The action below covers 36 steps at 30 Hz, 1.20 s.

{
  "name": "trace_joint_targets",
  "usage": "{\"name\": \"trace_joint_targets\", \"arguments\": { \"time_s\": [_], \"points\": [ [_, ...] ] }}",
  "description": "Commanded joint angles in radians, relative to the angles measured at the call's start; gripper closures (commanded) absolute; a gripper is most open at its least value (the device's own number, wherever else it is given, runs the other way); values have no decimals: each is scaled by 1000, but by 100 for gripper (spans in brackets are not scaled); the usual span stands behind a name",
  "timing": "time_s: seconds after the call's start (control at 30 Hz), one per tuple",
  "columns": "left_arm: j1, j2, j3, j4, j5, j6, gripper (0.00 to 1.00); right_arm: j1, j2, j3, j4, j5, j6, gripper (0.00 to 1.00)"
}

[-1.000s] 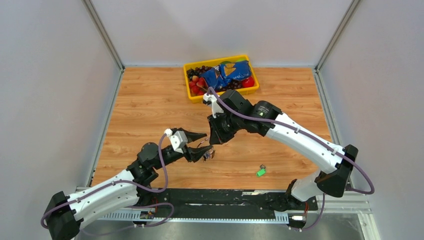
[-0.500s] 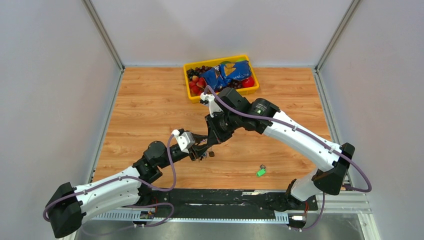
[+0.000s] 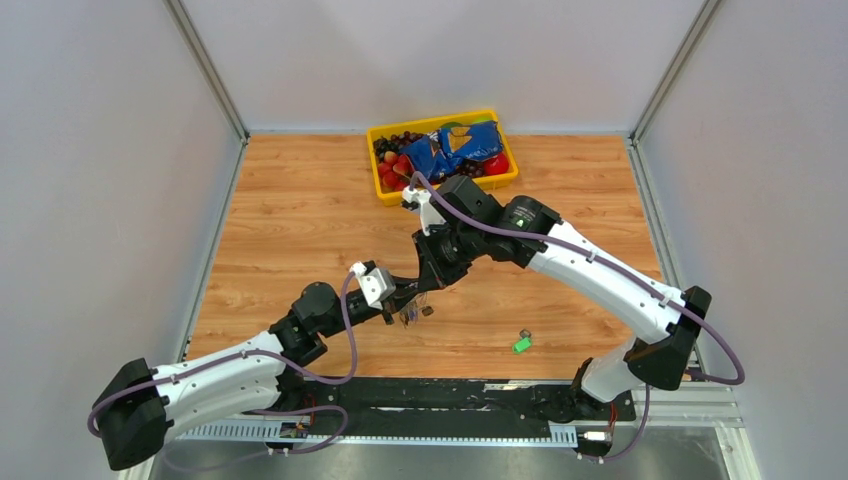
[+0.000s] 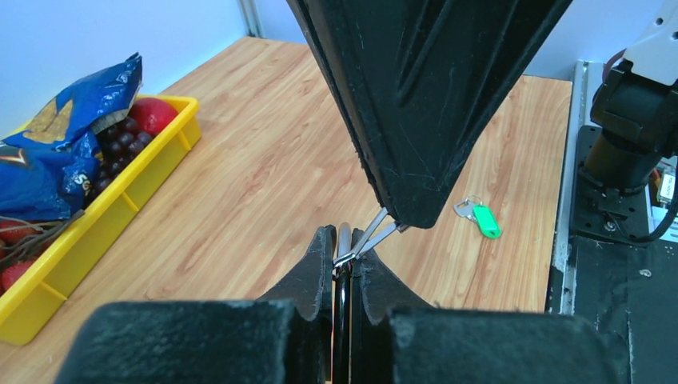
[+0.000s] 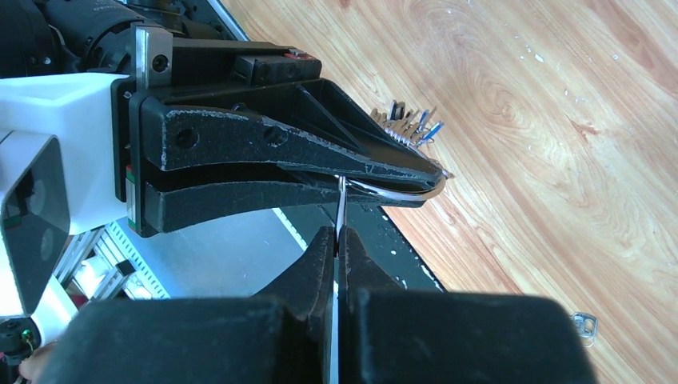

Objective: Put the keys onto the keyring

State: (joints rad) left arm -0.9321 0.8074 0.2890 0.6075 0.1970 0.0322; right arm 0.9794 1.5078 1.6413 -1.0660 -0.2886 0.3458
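Note:
The keyring (image 3: 418, 314) hangs over the table's middle front with blue- and black-tagged keys (image 5: 408, 124) dangling from it. Both grippers meet at it. My left gripper (image 3: 412, 303) is shut on the ring's thin wire (image 4: 344, 252) in the left wrist view. My right gripper (image 3: 432, 287) comes down from the far side and is shut on the same silver wire (image 5: 341, 204). Its black fingers (image 4: 416, 120) fill the top of the left wrist view. A silvery key with a green tag (image 3: 521, 343) (image 4: 483, 221) lies loose on the wood to the right of both grippers.
A yellow tray (image 3: 373, 165) (image 4: 120, 216) holding a blue snack bag (image 3: 455, 150), grapes and red fruit sits at the back centre. Grey walls enclose the wooden table. The black base rail (image 3: 450, 395) runs along the near edge.
My left gripper has moved right and forward to the ring and closed on it. The right gripper has stayed shut, shifting only slightly.

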Motion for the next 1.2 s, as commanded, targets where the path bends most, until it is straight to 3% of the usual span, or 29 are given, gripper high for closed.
{"name": "trace_joint_targets", "arguments": {
  "time_s": [0.0, 0.1, 0.23, 0.3, 0.5, 0.77, 0.97, 1.17],
  "points": [
    [-13, -16, 42, 107, 2, -3, 99, 24, -28, 38, 27, -41, 31, 100],
    [-17, -47, 35, 108, 2, -17, 99, 25, -37, 33, 31, -40, 33, 98],
    [-18, -98, 27, 100, 2, -26, 99, 24, -70, 13, 54, -8, 8, 70],
    [-17, -120, 29, 81, -1, -47, 99, 24, -102, -11, 91, 0, -20, 64],
    [-18, -155, 37, 32, -14, -89, 99, 24, -294, -220, 371, 41, -42, 50],
    [-18, -165, 58, 13, -39, -163, 99, 41, -447, -403, 600, 76, -121, 47],
    [-18, -171, 68, -3, -76, -237, 99, 68, -461, -467, 674, 133, -159, 53],
    [-17, -172, 102, -55, -94, -303, 99, 188, -422, -450, 692, 334, -192, 55]
  ]
}}
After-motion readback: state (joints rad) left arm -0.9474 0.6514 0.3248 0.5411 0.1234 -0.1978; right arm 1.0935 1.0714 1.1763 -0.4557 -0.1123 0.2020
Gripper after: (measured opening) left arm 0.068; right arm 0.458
